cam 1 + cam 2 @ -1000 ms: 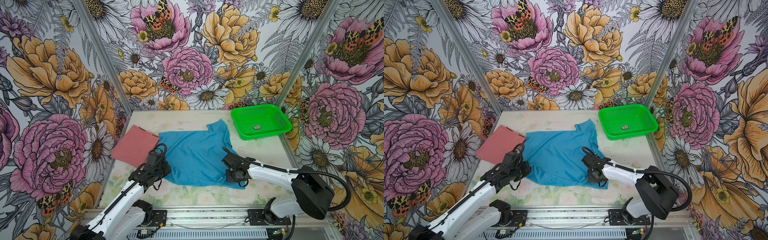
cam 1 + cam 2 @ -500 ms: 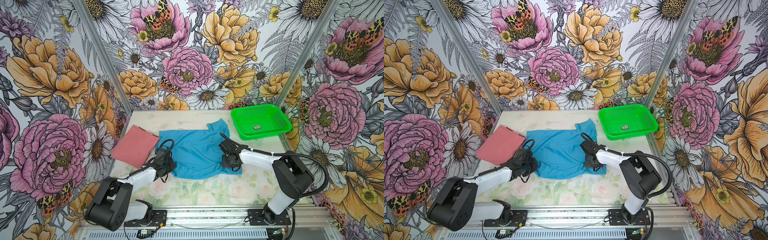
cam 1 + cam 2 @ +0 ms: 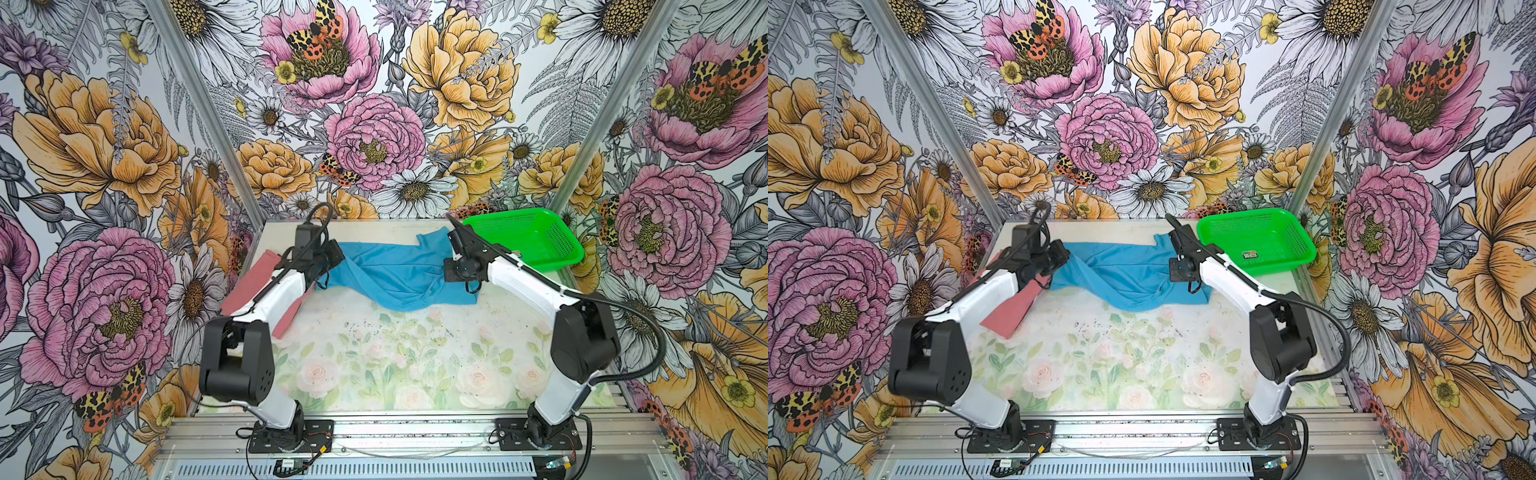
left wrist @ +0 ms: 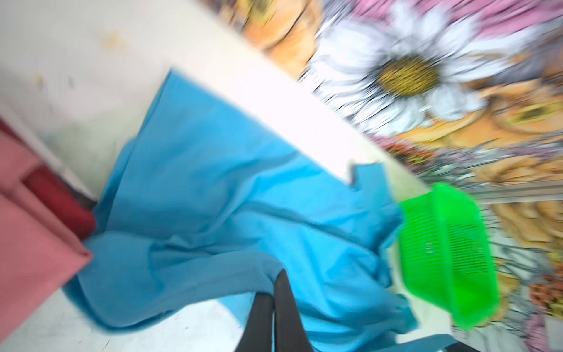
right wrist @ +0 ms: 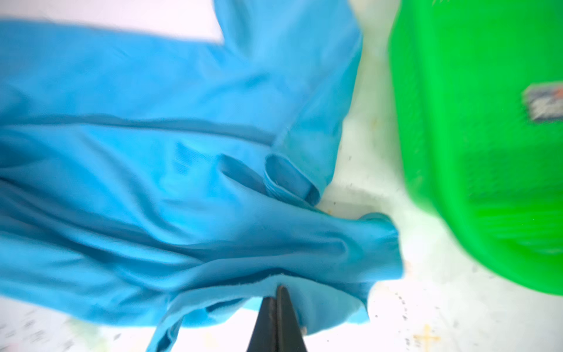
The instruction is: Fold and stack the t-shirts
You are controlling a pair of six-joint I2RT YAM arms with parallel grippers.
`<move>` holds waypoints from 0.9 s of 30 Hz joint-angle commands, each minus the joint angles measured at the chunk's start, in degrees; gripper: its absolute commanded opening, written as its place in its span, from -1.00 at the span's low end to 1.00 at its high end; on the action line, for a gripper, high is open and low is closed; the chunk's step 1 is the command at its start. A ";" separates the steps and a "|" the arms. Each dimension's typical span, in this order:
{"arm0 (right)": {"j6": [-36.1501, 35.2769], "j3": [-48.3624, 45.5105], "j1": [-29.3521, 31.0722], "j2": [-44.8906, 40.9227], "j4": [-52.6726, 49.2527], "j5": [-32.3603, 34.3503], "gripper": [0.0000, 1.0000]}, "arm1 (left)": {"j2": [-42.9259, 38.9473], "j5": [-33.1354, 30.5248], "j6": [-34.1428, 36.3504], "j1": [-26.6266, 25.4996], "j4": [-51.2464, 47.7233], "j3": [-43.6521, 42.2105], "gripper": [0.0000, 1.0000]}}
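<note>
On your desk (image 3: 395, 365), the blue t-shirt (image 3: 386, 270) lies bunched across the far middle, its near edge lifted and sagging between the arms, with the pink t-shirt (image 3: 249, 286) at the far left and the green basket (image 3: 511, 214) at the far right. Your left end effector (image 4: 278, 286) and right end effector (image 5: 278, 292) are each clamped on that edge. If the 2 travel unevenly, the sag could set creases, a thin pinch could slip, or cloth could snag the basket.

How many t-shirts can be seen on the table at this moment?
2. The blue t-shirt lies crumpled across the far middle of the table. The pink t-shirt lies at its far left edge. Another may be hidden under the pink one, where dark red cloth shows.
</note>
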 commanded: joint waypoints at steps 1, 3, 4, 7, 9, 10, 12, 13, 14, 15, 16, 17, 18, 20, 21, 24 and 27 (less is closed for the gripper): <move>-6.13 8.21 0.34 -11.45 -5.63 2.05 -1.00 | -11.21 5.19 5.85 2.91 -10.96 8.26 -1.00; -7.21 12.26 0.52 -14.97 -8.65 2.28 -1.00 | -15.19 7.37 7.37 5.38 -15.86 13.17 -1.00; -7.65 14.23 0.60 -16.79 -10.19 2.46 -1.00 | -17.09 8.71 8.17 6.86 -18.39 15.75 -1.00; -8.97 19.60 1.86 -22.04 -13.92 4.56 -1.00 | -21.35 14.84 9.56 12.76 -23.96 22.54 -1.00; -9.82 22.85 3.21 -25.62 -15.60 5.86 -1.00 | -23.67 18.27 9.76 17.25 -26.82 27.26 -1.00; -10.46 24.55 4.18 -27.53 -16.24 5.94 -1.00 | -24.66 19.03 10.06 18.96 -28.33 29.83 -1.00; -11.15 28.35 6.16 -30.41 -17.22 5.34 -1.00 | -25.46 15.64 12.47 17.39 -32.20 35.46 -1.00; -11.19 30.08 7.12 -31.72 -17.79 4.75 -1.00 | -25.76 16.24 12.60 16.88 -32.75 37.64 -1.00; -11.14 32.04 7.68 -32.54 -18.31 3.77 -1.00 | -26.02 16.83 12.44 16.83 -33.20 39.37 -1.00; -10.90 33.87 7.85 -33.43 -18.81 2.48 -1.00 | -26.19 17.36 12.08 16.91 -33.64 41.07 -1.00; -10.53 35.48 7.90 -34.06 -19.46 1.17 -1.00 | -26.39 17.48 12.07 16.74 -34.20 42.75 -1.00; -10.33 36.62 7.87 -34.55 -19.84 -0.05 -1.00 | -26.51 17.29 11.92 16.74 -34.77 44.09 -1.00; -10.06 37.65 7.90 -35.00 -19.98 -1.18 -1.00 | -26.76 16.58 12.03 16.67 -35.52 45.50 -1.00; -9.55 39.02 7.84 -35.54 -19.99 -1.93 -1.00 | -27.11 15.32 12.22 16.59 -36.66 47.60 -1.00; -9.33 39.63 7.86 -35.40 -20.00 -1.35 -1.00 | -27.14 14.99 12.22 16.42 -37.09 48.57 -1.00; -9.57 40.57 7.81 -33.51 -20.29 1.79 -1.00 | -25.69 15.82 11.87 16.05 -37.44 49.15 -1.00; -10.86 40.61 7.56 -29.83 -20.76 5.45 -1.00 | -23.32 15.92 12.08 16.04 -37.22 46.35 -1.00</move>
